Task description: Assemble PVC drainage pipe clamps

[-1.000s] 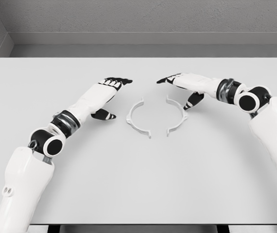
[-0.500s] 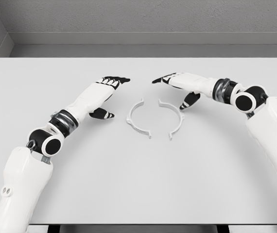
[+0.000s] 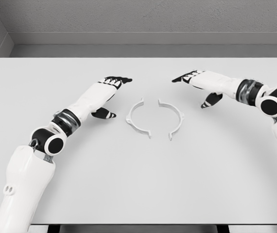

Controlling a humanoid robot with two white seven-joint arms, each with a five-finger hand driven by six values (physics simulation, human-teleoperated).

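Two white half-ring clamp pieces lie flat on the white table point(image 3: 138, 184), open sides facing each other with a gap between them. The left half point(image 3: 137, 119) curves like a "C"; the right half point(image 3: 173, 118) mirrors it. My left hand point(image 3: 110, 92) rests just left of the left half, fingers extended and holding nothing, not touching it. Off to the right of the right half, my right hand point(image 3: 200, 86) hovers apart from the piece, fingers spread and empty.
A grey wall point(image 3: 138, 19) rises behind the table's far edge. Both forearms stretch over the table from its lower left and right sides.
The right half slid left toward the left half under the right hand's push. The right hand has since drawn back to the right, away from it. The left hand barely moved.
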